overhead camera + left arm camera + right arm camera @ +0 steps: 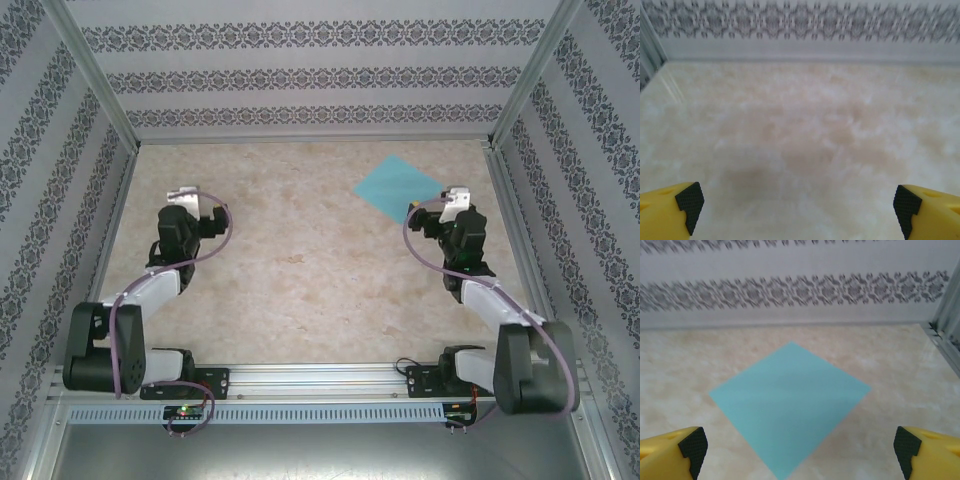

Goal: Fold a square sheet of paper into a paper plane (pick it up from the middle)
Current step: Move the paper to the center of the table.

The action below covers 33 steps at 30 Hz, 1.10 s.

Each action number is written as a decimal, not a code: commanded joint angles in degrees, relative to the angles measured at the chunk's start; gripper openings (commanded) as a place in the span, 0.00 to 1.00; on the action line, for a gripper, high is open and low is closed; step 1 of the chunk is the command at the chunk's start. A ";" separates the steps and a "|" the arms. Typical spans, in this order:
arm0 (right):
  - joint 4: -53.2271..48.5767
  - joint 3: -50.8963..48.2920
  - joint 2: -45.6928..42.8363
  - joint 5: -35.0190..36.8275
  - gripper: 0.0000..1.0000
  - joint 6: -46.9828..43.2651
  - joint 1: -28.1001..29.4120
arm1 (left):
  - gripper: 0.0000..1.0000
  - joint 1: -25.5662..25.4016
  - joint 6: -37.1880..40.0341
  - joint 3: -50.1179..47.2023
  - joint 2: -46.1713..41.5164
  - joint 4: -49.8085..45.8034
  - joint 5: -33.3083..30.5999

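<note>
Lying flat and unfolded on the tabletop [300, 270], toward the far right corner and turned corner-on like a diamond: square sheet of paper [790, 400], turquoise side up, no fold made yet. Just beside its near corner, right tool [799, 449], spread wide and holding nothing, black pads [692, 446] to either side of that corner. Well apart on the left, left tool [797, 210], equally wide and empty, above bare tabletop. Judged to be the opening step: taking hold of the sheet from the middle. To do it well, advance the right tool until centred over the sheet rather than over the near corner, then lower squarely. Expect thin paper lying flush to resist a plain pinch. Probably better to press lightly and draw the pads together to raise a small ridge in the centre, then close on that ridge. Keep the pressure gentle to avoid a stray crease or a sideways slide. Bring the left tool nearer, ready to steady an edge.
</note>
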 commanded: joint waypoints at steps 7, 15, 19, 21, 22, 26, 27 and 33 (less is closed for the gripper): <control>-25.37 14.98 1.32 6.17 0.98 18.53 11.42 | 1.00 -1.52 -18.46 11.96 0.60 -23.44 18.47; -40.52 29.54 15.62 15.12 0.98 32.54 16.47 | 1.00 -6.75 -27.44 15.83 9.78 -21.11 28.89; -43.43 34.41 23.09 17.51 0.98 36.56 16.99 | 1.00 -9.73 -28.69 18.28 14.19 -21.06 29.34; -46.27 38.40 27.16 17.68 0.98 37.47 16.96 | 1.00 -10.96 -29.18 19.94 16.32 -21.83 29.43; -47.10 39.95 28.77 17.66 0.98 37.59 16.96 | 1.00 -11.68 -29.18 20.68 17.26 -22.25 29.38; -49.39 46.49 35.21 16.51 0.98 39.85 15.99 | 1.00 -14.09 -29.57 22.89 20.24 -23.31 28.45; -50.25 48.15 36.85 16.31 0.98 40.48 15.69 | 1.00 -14.46 -29.78 23.34 20.86 -23.46 28.41; -56.28 59.25 46.72 16.14 0.98 41.54 14.69 | 1.00 -16.18 -30.61 26.49 23.52 -24.29 28.18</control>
